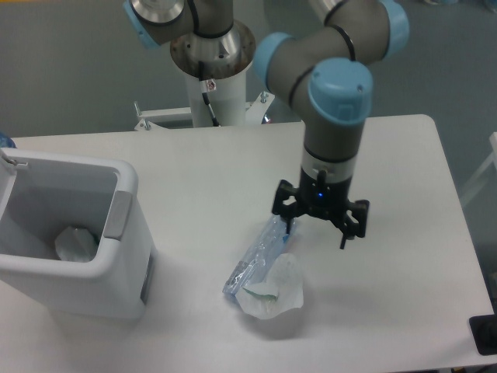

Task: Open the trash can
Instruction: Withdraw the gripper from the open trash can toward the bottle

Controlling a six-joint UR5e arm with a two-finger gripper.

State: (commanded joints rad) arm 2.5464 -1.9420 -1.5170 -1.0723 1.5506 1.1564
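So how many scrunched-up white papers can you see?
2: one inside the open trash can, at the bottom; one on the table beside the squashed bottle. More may be hidden.

I see a crushed clear plastic bottle [260, 252] lying on the white table [388, 163], with crumpled white paper [273, 291] touching its lower end.
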